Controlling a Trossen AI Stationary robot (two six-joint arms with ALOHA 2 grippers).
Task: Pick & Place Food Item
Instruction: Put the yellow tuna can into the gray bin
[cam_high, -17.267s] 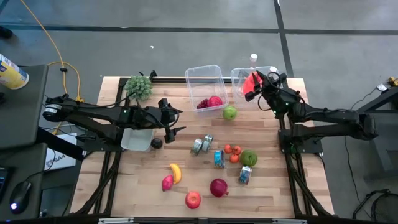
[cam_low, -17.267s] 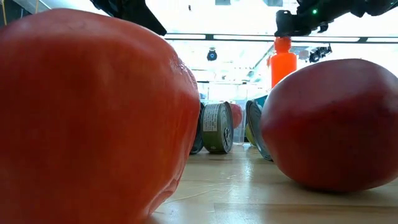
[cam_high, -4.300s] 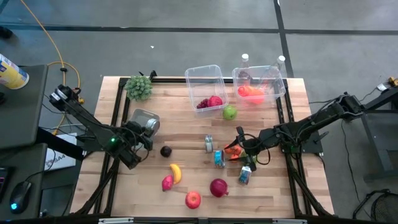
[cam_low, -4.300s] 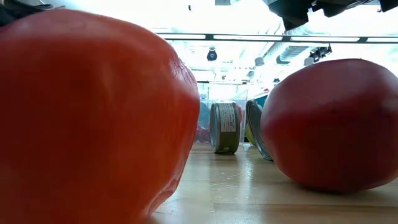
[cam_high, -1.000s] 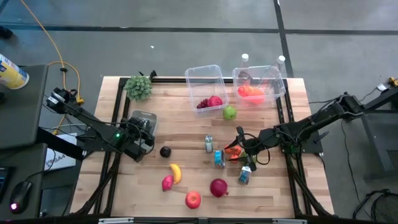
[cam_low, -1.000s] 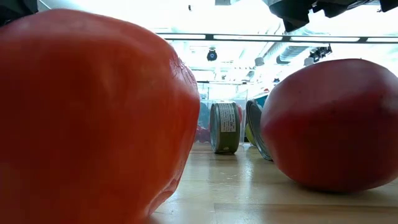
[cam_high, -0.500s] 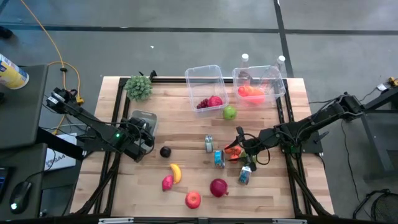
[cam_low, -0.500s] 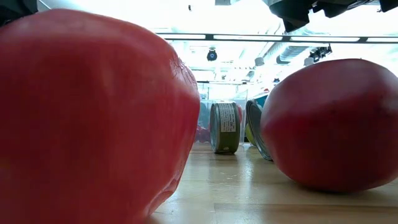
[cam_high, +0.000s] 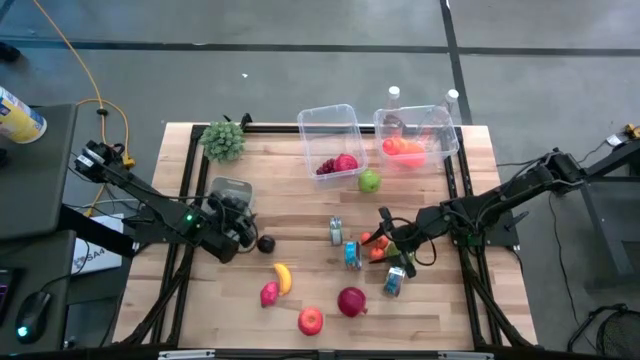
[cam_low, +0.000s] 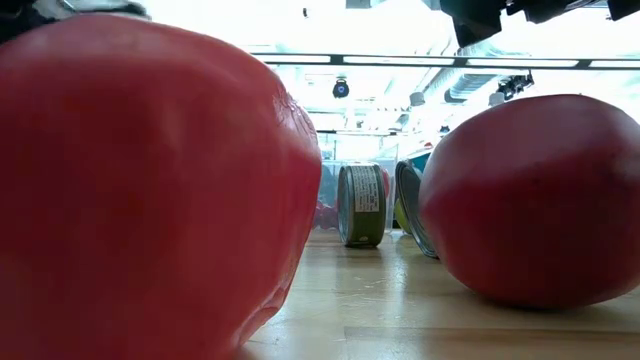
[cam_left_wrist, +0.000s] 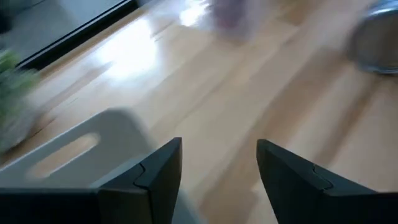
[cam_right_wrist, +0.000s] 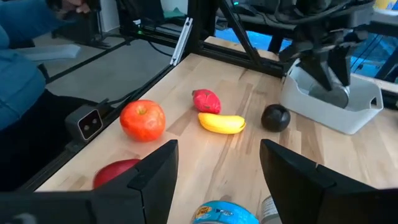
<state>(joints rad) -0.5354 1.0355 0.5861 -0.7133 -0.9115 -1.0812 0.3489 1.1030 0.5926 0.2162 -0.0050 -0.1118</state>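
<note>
Wooden table planks are strewn with fruit and cans. Beside the grey tray, the left claw is seen spread and empty, with the dark plum just beyond it. A centred, level descent over the plum would be advised. Spread and empty too, the right claw hovers well apart, by the small tomatoes.

Food items spread over table: banana, pink fruit, red apple & dark red fruit lie loose nr front edge, dark plum left of centre. Green apple sits just in front of clear bin w/ red fruit inside, nr back edge; 2nd clear bin at back right corner holds orange-red items.
</note>
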